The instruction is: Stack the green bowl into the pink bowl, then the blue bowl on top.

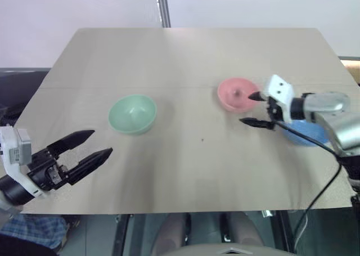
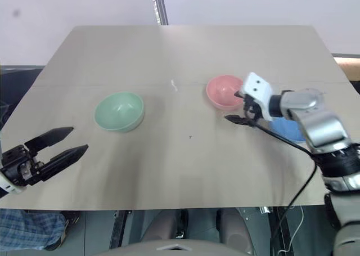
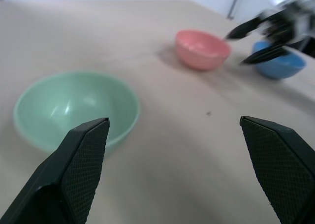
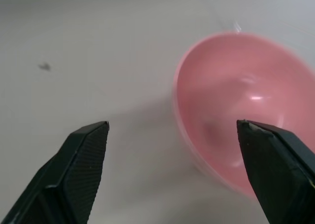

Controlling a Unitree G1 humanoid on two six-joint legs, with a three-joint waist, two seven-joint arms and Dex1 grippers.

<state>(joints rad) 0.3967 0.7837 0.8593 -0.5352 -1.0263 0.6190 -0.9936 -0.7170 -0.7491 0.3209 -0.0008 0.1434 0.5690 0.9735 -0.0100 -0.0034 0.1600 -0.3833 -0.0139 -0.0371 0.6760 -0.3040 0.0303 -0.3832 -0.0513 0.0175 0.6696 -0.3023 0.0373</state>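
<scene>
Hovering beside the pink bowl [image 1: 236, 94], right end effector [image 1: 254, 109] gapes wide (empty).

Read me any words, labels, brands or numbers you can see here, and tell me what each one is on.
None: there is no readable text.
The green bowl, pink bowl and blue bowl are plain.
The table bears no print.
The left gripper and right gripper show no legible marking.

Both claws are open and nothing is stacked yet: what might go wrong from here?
1. The open right claw sits at the pink bowl's rim and may nudge it.
2. The right arm covers part of the blue bowl and could knock it.
3. The green bowl could slide when the left claw reaches it.
</scene>
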